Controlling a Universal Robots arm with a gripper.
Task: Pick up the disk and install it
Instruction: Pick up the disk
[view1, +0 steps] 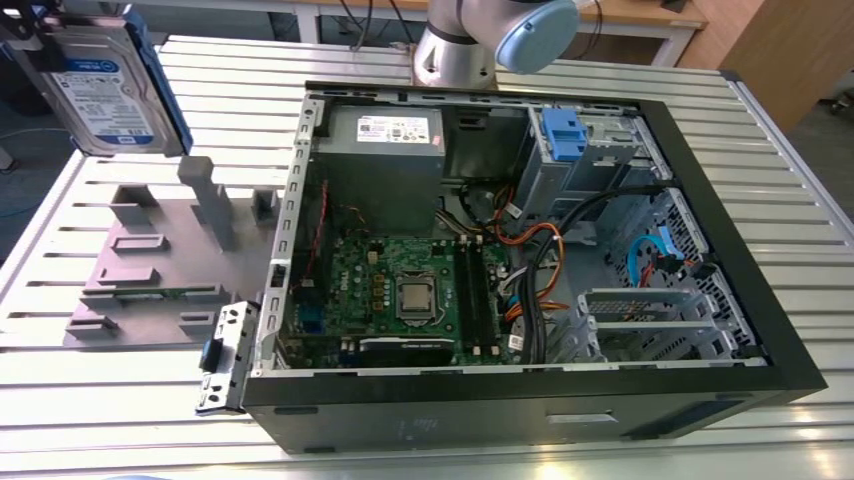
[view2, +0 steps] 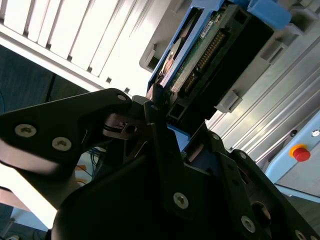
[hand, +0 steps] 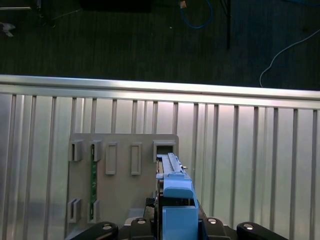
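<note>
The black claw bears silver screws (arm silver, blue-capped)

Reaches from a grey, blue-capped arm joint at the far side of the scene toward the exterior view's far left corner, held high. Grips the disk edge-on in the gripper, black fingers clamped against its sides in the second wrist view, linkages splayed to either side.
</note>
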